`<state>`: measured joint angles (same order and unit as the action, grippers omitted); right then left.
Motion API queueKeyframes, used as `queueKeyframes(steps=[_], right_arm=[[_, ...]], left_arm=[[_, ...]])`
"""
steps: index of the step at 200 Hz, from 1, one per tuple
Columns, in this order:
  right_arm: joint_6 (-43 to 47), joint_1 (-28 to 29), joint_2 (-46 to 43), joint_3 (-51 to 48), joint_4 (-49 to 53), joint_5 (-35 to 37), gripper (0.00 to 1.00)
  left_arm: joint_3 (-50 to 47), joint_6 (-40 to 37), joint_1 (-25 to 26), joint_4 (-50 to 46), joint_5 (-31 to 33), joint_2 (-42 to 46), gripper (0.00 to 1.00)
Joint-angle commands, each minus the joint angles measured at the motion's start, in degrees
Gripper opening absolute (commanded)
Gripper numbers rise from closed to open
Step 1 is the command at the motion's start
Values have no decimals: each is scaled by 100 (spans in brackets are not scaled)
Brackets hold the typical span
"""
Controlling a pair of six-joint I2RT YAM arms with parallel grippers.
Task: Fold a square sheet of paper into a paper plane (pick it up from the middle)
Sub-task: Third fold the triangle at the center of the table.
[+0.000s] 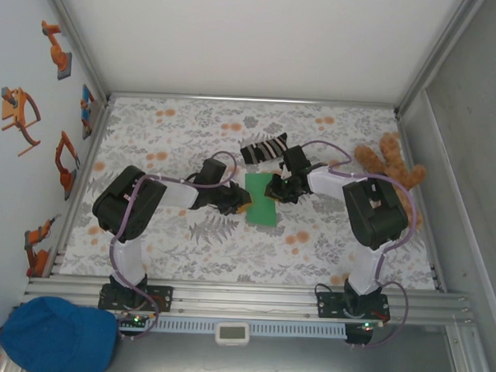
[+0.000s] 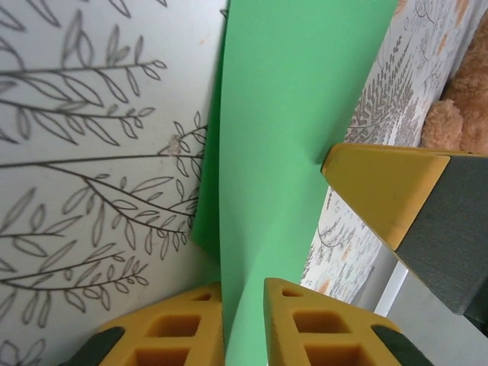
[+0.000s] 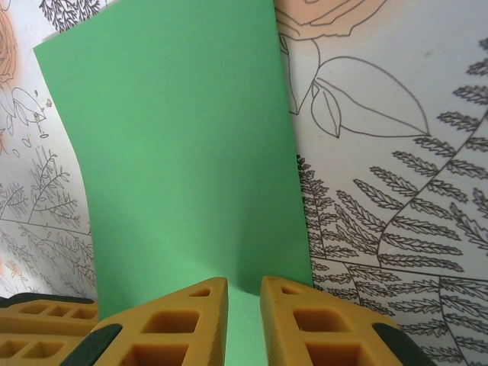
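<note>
Top external view: green paper sheet (image 1: 262, 205) lies mid-way across the table (image 1: 155, 235); left gripper (image 2: 244, 293) and right gripper (image 3: 242, 293) jaws each pinch an opposite edge. Thin, light, floppy: it would probably buckle, so hold it near the fold line.

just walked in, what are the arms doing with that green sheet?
Both arms are on the paper mid-table. The left gripper pinches it from the left side and the right gripper from the right, each with the sheet between its fingers. The paper is bent and partly off the table, not yet a plane. A sock and a bear lie behind, untouched.
</note>
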<state>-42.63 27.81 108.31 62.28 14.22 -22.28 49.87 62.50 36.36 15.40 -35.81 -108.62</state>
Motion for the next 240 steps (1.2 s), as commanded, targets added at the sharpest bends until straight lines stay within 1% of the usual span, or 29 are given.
queueKeyframes(steps=[1, 30, 55, 68, 81, 116, 126, 153, 163, 194, 220, 240], right_arm=[[-19, -48, 110, -130, 137, 331, 20], [169, -48, -267, -114, 172, 410, 22], [409, -48, -735, -112, 325, 650, 28], [592, -48, -1043, -159, 397, 817, 34], [785, -48, -1350, -257, 392, 997, 43], [1268, -48, -2153, -635, 340, 1458, 60], [1398, -33, -2358, -765, 305, 1589, 67], [1926, 185, -2719, -988, 196, 1944, 74], [2108, 303, -2760, -1038, 131, 2030, 74], [2682, 832, -2788, -1219, -297, 2313, 72], [3301, 1177, -2851, -1652, -992, 2232, 68], [3803, 1358, -3035, -2141, -1595, 2044, 67]], left_arm=[[56, -62, -33, -138, 13, -103, 15], [140, 12, -42, -221, 9, -202, 0], [222, 49, -18, -335, 6, -221, 0], [234, 108, 0, -316, 6, -223, 0], [245, 165, 1, -282, 6, -230, 0], [339, 241, -14, -546, 41, -115, 0], [339, 262, -15, -604, 51, -55, 0], [332, 280, -64, -755, 62, 150, 0], [307, 272, -78, -817, 82, 234, 0], [312, 245, -164, -982, 83, 360, 0], [335, 284, -225, -1030, 57, 359, 0], [339, 370, -244, -979, -12, 359, 0]])
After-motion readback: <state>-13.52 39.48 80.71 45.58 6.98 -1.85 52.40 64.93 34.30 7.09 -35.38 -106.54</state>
